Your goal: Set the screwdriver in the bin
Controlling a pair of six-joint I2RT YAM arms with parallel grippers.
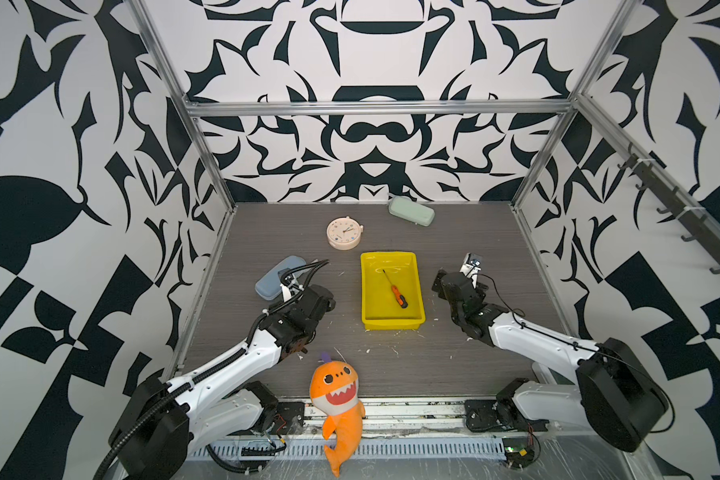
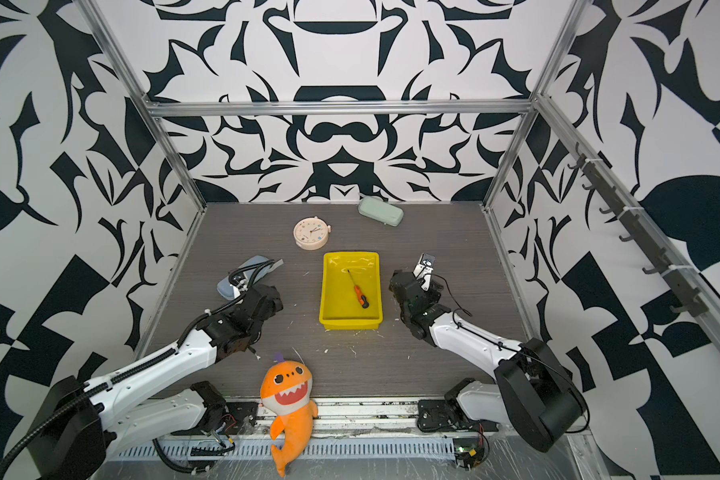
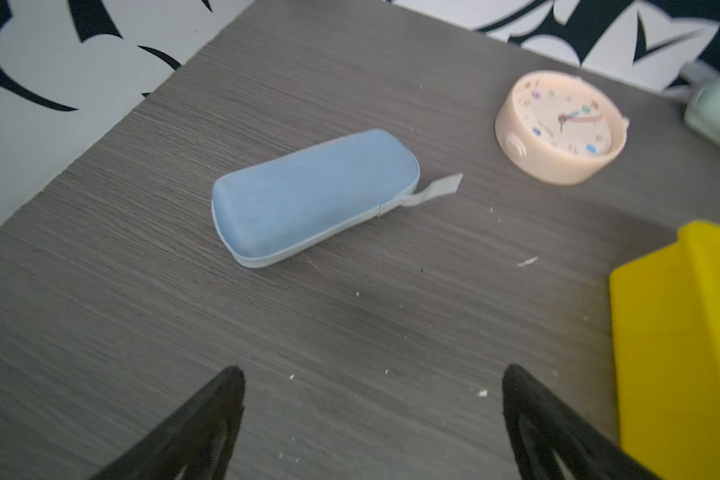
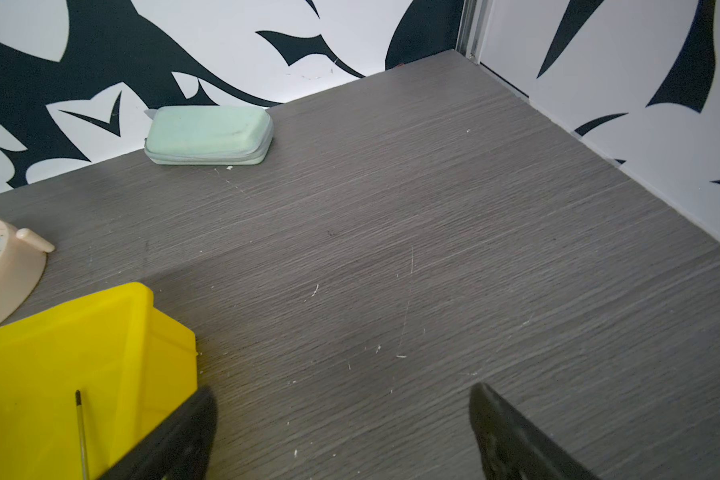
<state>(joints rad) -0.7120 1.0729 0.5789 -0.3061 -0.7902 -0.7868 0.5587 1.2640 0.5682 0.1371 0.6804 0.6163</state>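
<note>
We are seeing the left gripper and the right gripper hanging over the bare tabletop, fingers spread wide, gripping and touching nothing. Between them, the screwdriver is lying diagonally inside the yellow bin, with the clock sitting beyond.

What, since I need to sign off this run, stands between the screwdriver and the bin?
Nothing visible. The screwdriver already lies on the floor of the bin, slanted across it. The left gripper and the right gripper are open, empty and off to either side of the bin.
</note>
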